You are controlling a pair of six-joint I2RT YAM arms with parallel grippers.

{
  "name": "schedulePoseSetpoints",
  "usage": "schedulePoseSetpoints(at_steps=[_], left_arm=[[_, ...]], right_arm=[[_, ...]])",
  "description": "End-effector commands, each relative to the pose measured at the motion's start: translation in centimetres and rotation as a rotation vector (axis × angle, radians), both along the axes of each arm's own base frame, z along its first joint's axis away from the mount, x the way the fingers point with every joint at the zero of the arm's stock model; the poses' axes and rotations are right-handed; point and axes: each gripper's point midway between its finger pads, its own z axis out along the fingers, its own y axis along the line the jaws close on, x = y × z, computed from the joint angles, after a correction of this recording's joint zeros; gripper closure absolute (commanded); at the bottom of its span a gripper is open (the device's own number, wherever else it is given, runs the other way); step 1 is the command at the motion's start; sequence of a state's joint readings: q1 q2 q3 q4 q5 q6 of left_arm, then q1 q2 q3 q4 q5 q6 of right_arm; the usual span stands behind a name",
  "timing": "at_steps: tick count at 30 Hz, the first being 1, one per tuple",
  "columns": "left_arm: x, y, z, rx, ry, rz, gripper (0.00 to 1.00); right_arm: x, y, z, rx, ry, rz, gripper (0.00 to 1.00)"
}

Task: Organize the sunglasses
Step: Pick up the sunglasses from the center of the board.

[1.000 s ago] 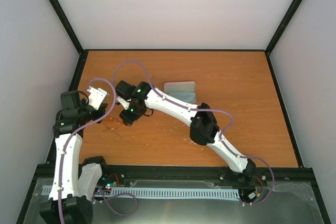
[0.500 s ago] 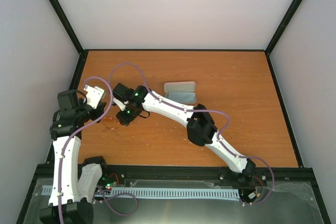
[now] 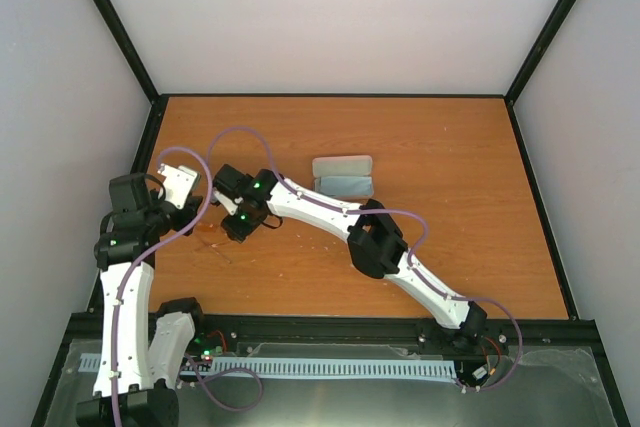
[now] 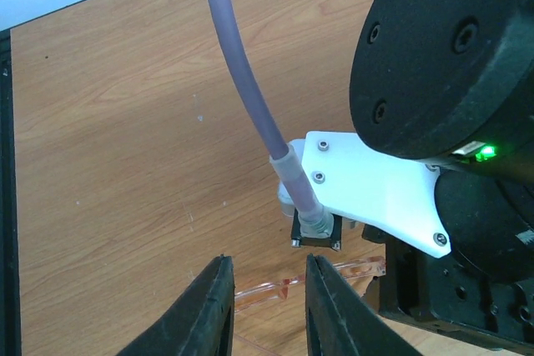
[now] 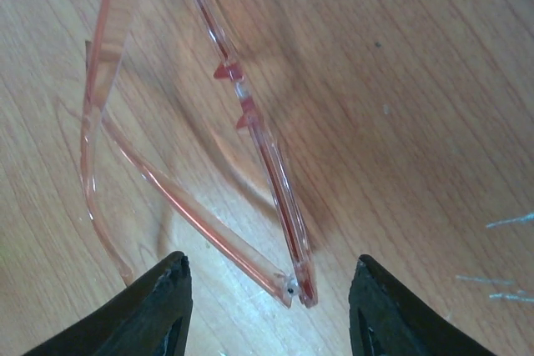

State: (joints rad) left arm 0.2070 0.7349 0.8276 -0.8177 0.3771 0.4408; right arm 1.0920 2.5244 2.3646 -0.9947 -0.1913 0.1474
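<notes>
The sunglasses (image 3: 214, 240), thin translucent orange-amber frames, lie on the wooden table at the left. In the right wrist view they lie unfolded, with the front bar (image 5: 259, 135) and one temple meeting at a hinge between my fingers. My right gripper (image 5: 269, 260) is open wide just above that hinge end; in the top view it (image 3: 236, 229) sits at the glasses' right side. My left gripper (image 4: 267, 260) is open with a narrow gap, and a piece of the frame (image 4: 266, 293) shows between its fingers, lower down. In the top view it (image 3: 196, 219) is at the glasses' left.
A light blue-grey rectangular item (image 3: 343, 177) lies on the table behind the right arm. The right arm's black wrist (image 4: 450, 56) and its purple cable (image 4: 250, 89) hang close in front of the left gripper. The table's left rail (image 3: 150, 137) is near.
The right arm has reached further left and brought its gripper over the sunglasses. The left arm has shifted slightly left.
</notes>
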Motion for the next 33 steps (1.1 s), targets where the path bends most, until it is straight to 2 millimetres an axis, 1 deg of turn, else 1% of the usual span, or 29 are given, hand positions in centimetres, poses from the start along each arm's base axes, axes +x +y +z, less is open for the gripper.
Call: schedulePoseSetpoints(at_steps=[1,4,8,10,17,22,24,28,30,33], left_arm=[[0.0,-0.1,1.4,-0.017,-0.025,0.009,0.74],[0.1,-0.1,1.3,-0.022,-0.024,0.004,0.74],[0.4,-0.3,1.2,-0.028,-0.024,-0.005,0.74],[0.5,-0.3,1.3,-0.028,-0.026,-0.007,0.74],[0.5,-0.5,1.1,-0.035,-0.024,-0.019,0.74],[0.4,-0.9,0.9,-0.047,-0.026,-0.039,0.73],[0.3,-1.3,0.9,-0.050,-0.032,-0.069,0.73],[0.2,-2.3,1.1,-0.054,-0.067,-0.146,0.71],[0.1,-3.1,1.4,-0.059,-0.095,-0.203,0.70],[0.5,-4.3,1.6,-0.094,-0.120,-0.285,0.71]], right_arm=[[0.7,1.3,-0.4,0.036,-0.023,-0.017,0.51],[0.8,1.4,-0.8,0.037,-0.011,-0.025,0.56],[0.7,1.6,-1.4,0.037,-0.001,-0.025,0.57],[0.8,1.6,-1.7,0.035,0.001,-0.028,0.59],[1.2,1.5,-1.8,0.036,0.005,-0.042,0.76],[1.5,1.3,-1.2,0.048,0.020,-0.056,0.91],[1.7,1.2,-0.8,0.057,0.032,-0.068,0.97],[2.6,-0.1,0.9,0.080,0.062,-0.125,0.97],[3.5,-1.3,2.4,0.104,0.070,-0.171,0.97],[4.6,-4.1,4.0,0.157,0.110,-0.250,0.97]])
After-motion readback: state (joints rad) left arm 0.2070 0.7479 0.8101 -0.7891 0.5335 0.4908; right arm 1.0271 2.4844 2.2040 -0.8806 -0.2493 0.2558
